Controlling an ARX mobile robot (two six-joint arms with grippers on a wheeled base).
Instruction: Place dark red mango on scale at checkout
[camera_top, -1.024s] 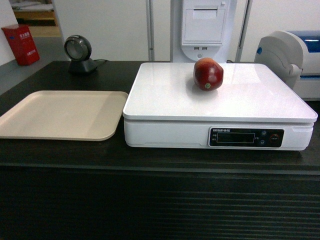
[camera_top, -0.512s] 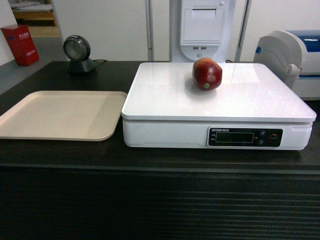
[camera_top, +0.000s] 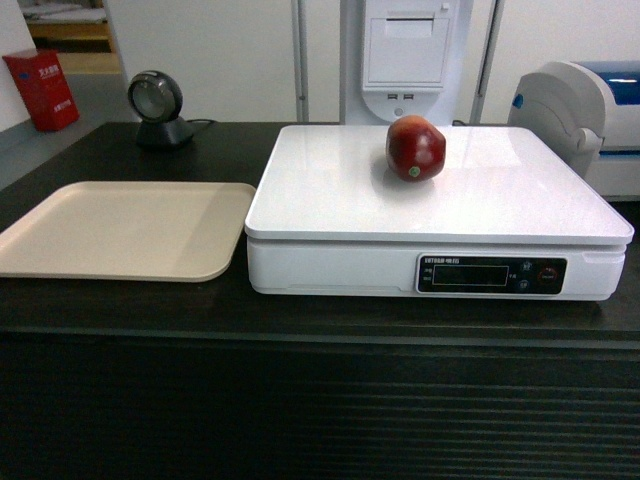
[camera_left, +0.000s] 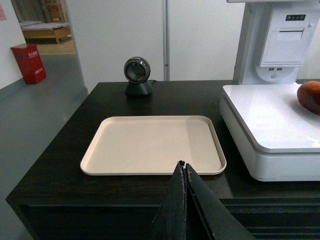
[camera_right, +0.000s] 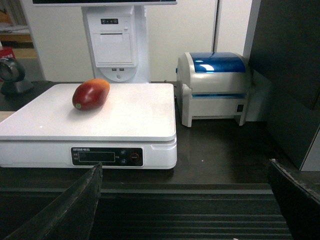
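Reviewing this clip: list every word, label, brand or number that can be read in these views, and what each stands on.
Nothing reads clearly.
Scale front panel: small white lettering above its dark display strip, too blurred to read.
Red box: pale characters on its face, too small to read.
Receipt printer: dark label with tiny marks, unreadable.
Dark red mango, beige tray: no text.

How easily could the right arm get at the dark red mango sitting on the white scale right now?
Probably yes. The dark red oval mango lies alone on the flat white scale, nothing beside or over it. The right gripper, jaws wide apart, sits back below the counter front, facing the scale with open space ahead.
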